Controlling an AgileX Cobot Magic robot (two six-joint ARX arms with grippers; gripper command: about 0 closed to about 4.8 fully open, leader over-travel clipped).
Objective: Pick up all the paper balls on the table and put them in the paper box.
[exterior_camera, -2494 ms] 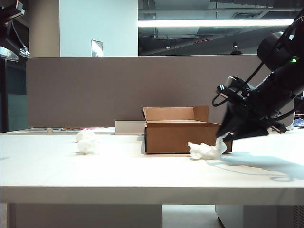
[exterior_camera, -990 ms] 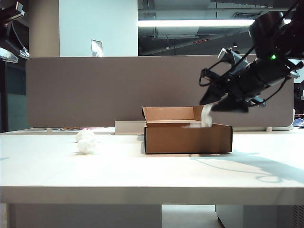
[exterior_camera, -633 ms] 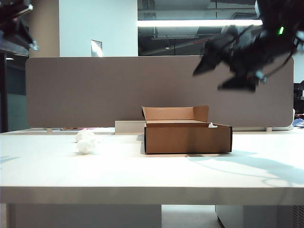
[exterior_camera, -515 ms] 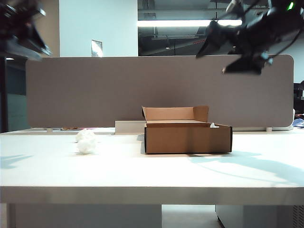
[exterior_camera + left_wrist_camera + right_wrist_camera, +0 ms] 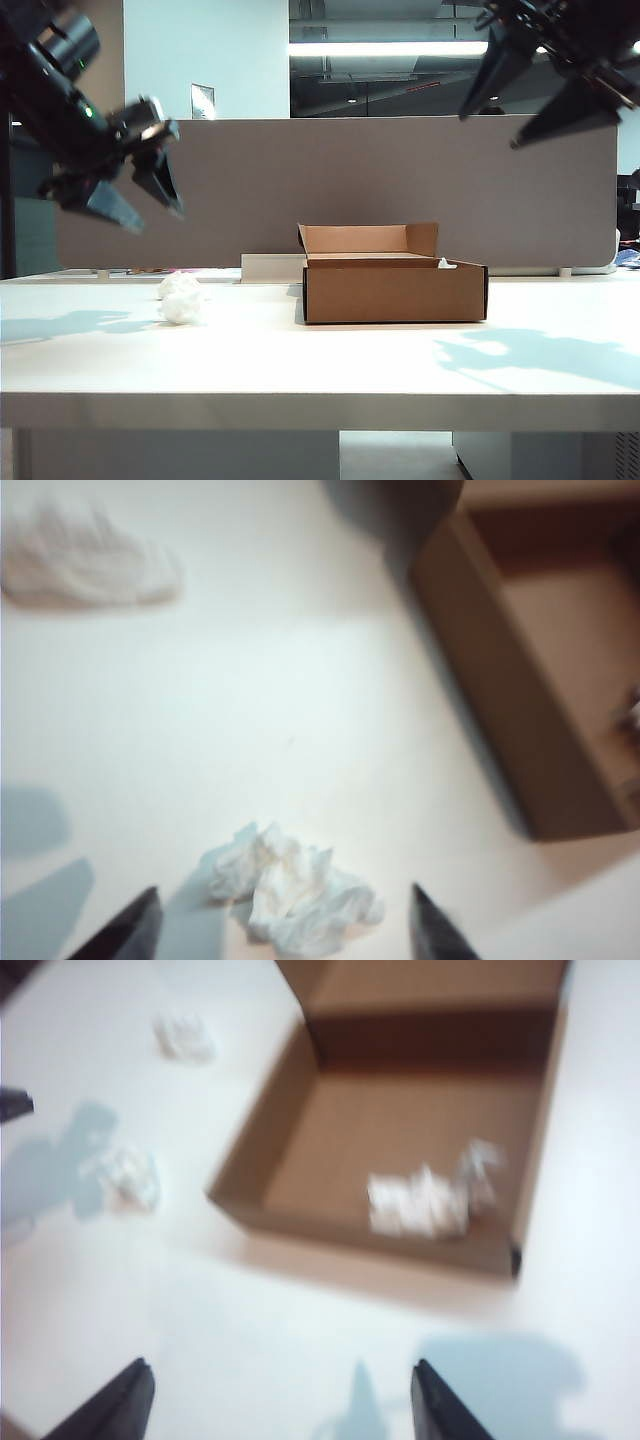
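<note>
Table (image 5: 320, 375): white top across the lower frame.
Paper ball (image 5: 181, 298): on the table, left of centre.
Paper box (image 5: 395, 290): centre, one paper ball (image 5: 418, 1203) inside.
Left gripper (image 5: 135, 200): upper left, raised, jaws apart, empty.
Right gripper (image 5: 535, 95): upper right, high, jaws spread wide, empty.

Exterior view: paper box (image 5: 395, 290) sits mid-table (image 5: 320, 370), flaps at its rear, divider panel (image 5: 330, 185) behind it. One paper ball (image 5: 181, 299) lies on the table left of the box, well apart from it. A second ball (image 5: 295, 890) lies nearer the box's side wall, a third (image 5: 420, 1200) inside the box near a corner. Left gripper (image 5: 130, 195) hangs above the table's left end, jaws apart; right gripper (image 5: 540, 85) high over the right side, jaws spread.
</note>
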